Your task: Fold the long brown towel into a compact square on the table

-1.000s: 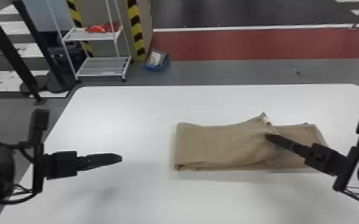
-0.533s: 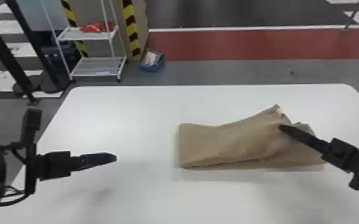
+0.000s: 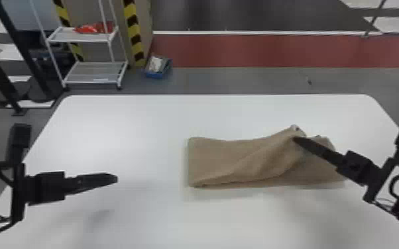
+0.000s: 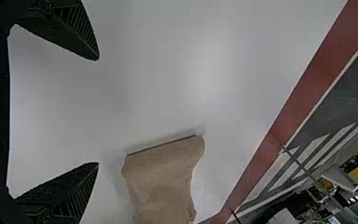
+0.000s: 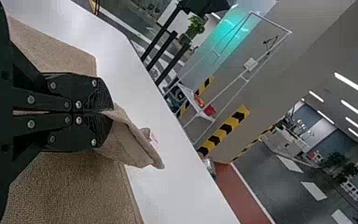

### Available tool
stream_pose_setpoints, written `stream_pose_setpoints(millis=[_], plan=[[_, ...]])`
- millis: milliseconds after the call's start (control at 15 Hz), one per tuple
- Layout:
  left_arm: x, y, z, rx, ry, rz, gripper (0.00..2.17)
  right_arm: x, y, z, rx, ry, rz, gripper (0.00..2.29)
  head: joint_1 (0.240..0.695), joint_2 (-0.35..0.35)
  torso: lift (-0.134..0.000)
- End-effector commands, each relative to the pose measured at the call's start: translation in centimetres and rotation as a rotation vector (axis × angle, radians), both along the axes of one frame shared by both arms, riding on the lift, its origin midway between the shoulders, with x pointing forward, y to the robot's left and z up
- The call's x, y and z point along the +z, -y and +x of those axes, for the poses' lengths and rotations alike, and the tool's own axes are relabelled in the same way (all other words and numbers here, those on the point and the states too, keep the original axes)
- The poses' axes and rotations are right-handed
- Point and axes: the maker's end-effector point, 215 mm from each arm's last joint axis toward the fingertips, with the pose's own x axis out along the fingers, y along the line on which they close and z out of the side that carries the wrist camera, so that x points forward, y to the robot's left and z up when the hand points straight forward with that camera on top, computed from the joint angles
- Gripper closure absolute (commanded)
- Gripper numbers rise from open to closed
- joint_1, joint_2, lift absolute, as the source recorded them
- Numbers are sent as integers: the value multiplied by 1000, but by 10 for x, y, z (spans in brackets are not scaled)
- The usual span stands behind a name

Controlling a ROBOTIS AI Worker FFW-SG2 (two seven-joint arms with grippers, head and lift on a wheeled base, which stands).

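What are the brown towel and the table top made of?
The brown towel looks like soft, fuzzy cloth, maybe cotton: it bends into floppy folds and has a fine, nubbly weave up close. The table top seems to be smooth, hard plastic or painted board, because it is flat and white with a gentle shine. I can't tell which.

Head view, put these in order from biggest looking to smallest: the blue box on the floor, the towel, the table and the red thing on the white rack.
1. Table
2. Brown towel
3. Blue box and red thing on the white rack: too alike to rank.
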Motion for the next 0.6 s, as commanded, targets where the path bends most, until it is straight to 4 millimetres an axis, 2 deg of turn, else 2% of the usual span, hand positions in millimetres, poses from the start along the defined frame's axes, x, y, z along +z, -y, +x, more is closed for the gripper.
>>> stream_pose_setpoints(millis=[0, 67, 133, 200, 333, 533], plan=[[-1, 1, -1, 1, -7, -4, 80, 23, 20, -5, -28, 29, 23, 1328, 695, 19, -124], [-1, 0, -2, 3, -8, -4, 80, 28, 37, -4, -53, 34, 17, 1328, 695, 19, -124], [-2, -1, -3, 5, -9, -4, 80, 20, 54, -4, -84, 16, 22, 1328, 695, 13, -124], [-3, 0, -4, 5, -11, -5, 80, 8, 58, -3, -93, -1, 18, 1328, 695, -16, -124], [-3, 6, -4, -1, -10, -15, 80, -9, 50, 0, -85, -13, 6, 1328, 695, -41, -124], [-4, 2, -9, 8, -13, -14, 80, -10, 45, 4, -76, -18, 0, 1328, 695, -46, -124]])
